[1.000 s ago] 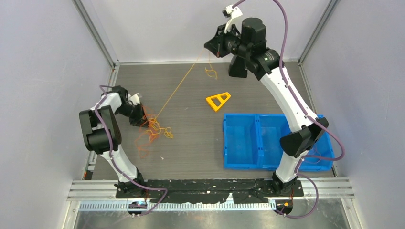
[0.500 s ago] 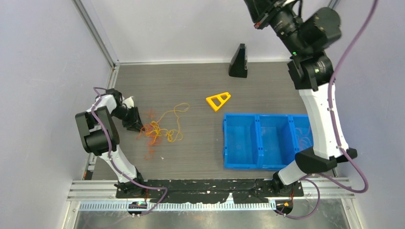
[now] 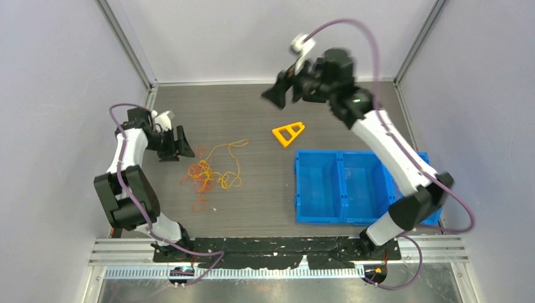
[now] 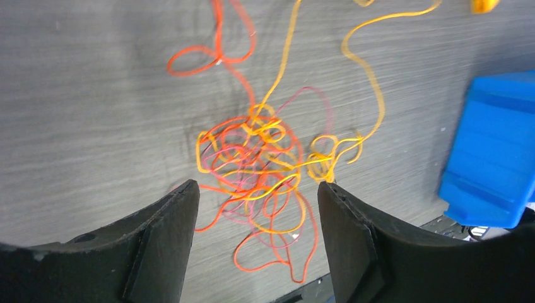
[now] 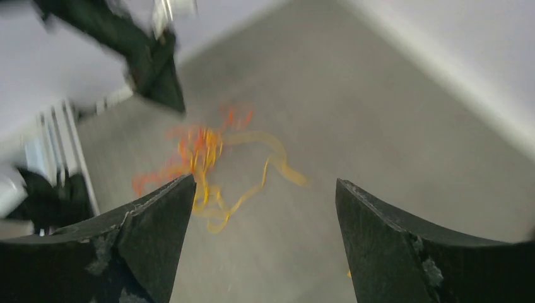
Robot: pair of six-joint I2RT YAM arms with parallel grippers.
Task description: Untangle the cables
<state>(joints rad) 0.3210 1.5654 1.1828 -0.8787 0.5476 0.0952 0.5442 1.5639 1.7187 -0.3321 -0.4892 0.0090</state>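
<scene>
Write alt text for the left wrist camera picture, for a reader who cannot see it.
A tangle of orange, yellow and red cables lies on a grey table, seen between the open black fingers of the left gripper, which holds nothing. A blue bin shows at the right edge.

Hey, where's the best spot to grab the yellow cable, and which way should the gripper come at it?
Probably the yellow cable at its free loop, which lies clear of the orange and red knot on the blue bin side. Come straight down with the jaws across the strand. It lies flat on the table and alone there, so nothing else should get pinched.
</scene>
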